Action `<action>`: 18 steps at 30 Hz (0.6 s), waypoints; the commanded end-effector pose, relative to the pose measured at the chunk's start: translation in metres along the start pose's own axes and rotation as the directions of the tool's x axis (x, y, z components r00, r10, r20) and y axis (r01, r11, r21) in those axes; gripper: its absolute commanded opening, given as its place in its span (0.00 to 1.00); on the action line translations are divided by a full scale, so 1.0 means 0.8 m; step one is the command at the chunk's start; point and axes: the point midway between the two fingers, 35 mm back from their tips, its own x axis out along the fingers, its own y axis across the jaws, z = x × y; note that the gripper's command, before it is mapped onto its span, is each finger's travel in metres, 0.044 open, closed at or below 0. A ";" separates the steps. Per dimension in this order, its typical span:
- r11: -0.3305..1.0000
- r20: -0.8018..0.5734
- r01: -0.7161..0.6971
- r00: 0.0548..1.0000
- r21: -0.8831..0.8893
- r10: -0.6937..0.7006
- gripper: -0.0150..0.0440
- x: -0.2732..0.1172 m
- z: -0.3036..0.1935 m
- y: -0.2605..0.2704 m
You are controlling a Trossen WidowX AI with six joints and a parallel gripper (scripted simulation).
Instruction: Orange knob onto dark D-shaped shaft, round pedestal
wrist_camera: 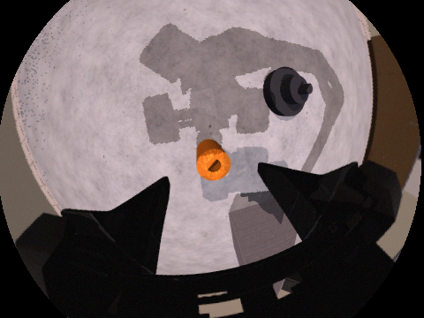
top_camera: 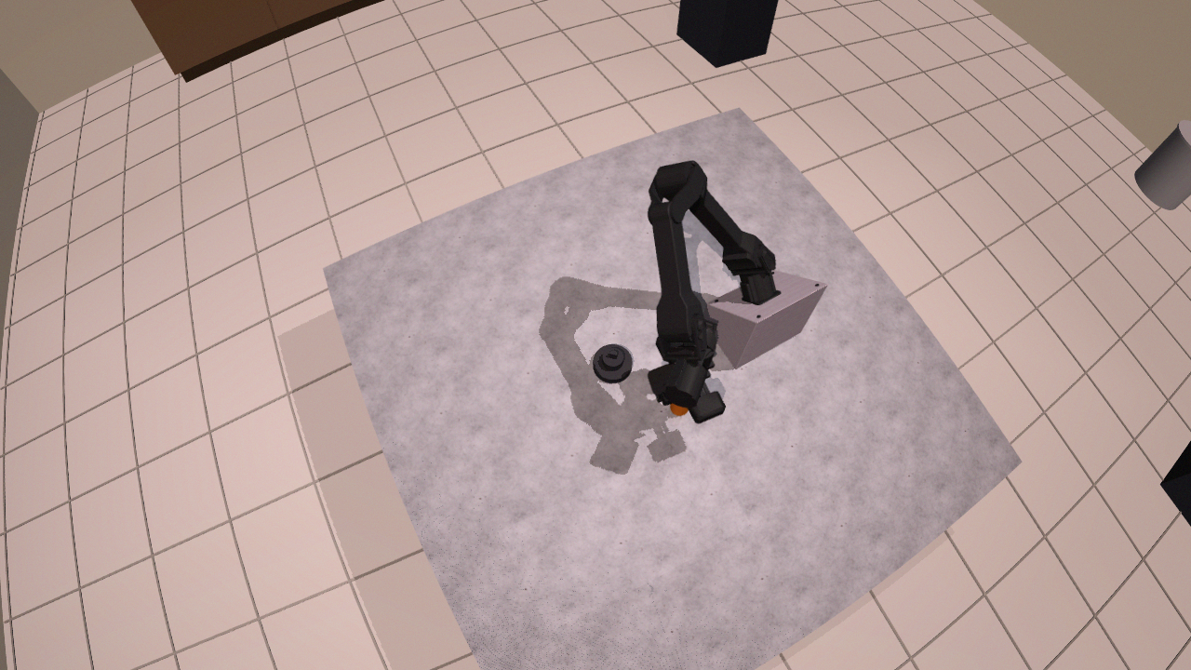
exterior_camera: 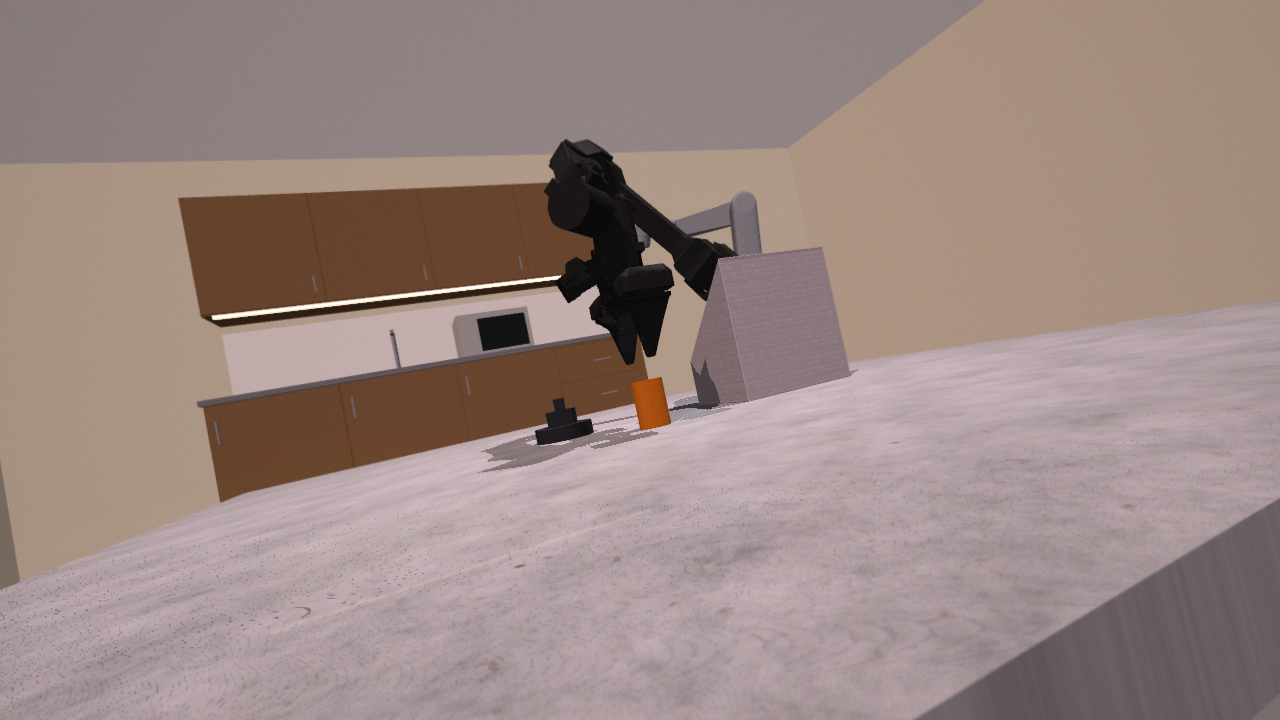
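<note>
The orange knob (top_camera: 679, 409) (exterior_camera: 650, 403) (wrist_camera: 204, 150) stands upright on the table. Its top hole shows in the wrist view, with a straight side running diagonally. The dark round pedestal (top_camera: 611, 372) (exterior_camera: 564, 433) (wrist_camera: 275, 93) stands beside it, with a step and a thin bare shaft (exterior_camera: 558, 403) (wrist_camera: 306, 88) on top. The shaft's flat side cannot be made out. My gripper (exterior_camera: 640, 360) (wrist_camera: 215, 174) is open and empty, pointing down above the knob. In the wrist view the knob lies between and a little beyond the fingertips. In the top view the arm hides part of the knob.
The arm's pale block-shaped base (top_camera: 769, 323) (exterior_camera: 783, 324) (wrist_camera: 265, 234) stands close behind the knob, to its right in the exterior view. The pedestal is to the knob's left there. The arm's shadow falls across the table (top_camera: 515, 500) (exterior_camera: 716, 555) around both.
</note>
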 end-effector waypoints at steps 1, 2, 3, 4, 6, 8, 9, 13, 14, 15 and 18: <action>1.000 -0.010 0.012 1.000 -0.008 -0.012 1.00 0.013 -0.004 -0.003; 1.000 -0.010 0.012 1.000 -0.008 -0.012 1.00 0.013 -0.004 -0.003; 1.000 -0.010 0.012 1.000 -0.008 -0.012 1.00 0.013 -0.004 -0.003; 1.000 -0.010 0.012 1.000 -0.008 -0.012 1.00 0.014 -0.004 -0.003; 1.000 -0.010 0.011 1.000 -0.008 -0.011 1.00 0.018 -0.003 -0.002; 1.000 -0.010 0.011 1.000 -0.009 -0.011 1.00 0.022 -0.003 -0.002; 1.000 -0.010 0.011 1.000 -0.009 -0.011 1.00 0.024 -0.003 -0.002; 1.000 -0.009 0.011 1.000 -0.009 -0.011 1.00 0.032 -0.002 -0.002; 1.000 -0.009 0.011 1.000 -0.009 -0.011 1.00 0.034 -0.002 -0.002; 1.000 -0.009 0.011 1.000 -0.009 -0.011 1.00 0.036 -0.002 -0.002; 1.000 -0.009 0.010 1.000 -0.009 -0.011 1.00 0.042 -0.002 -0.002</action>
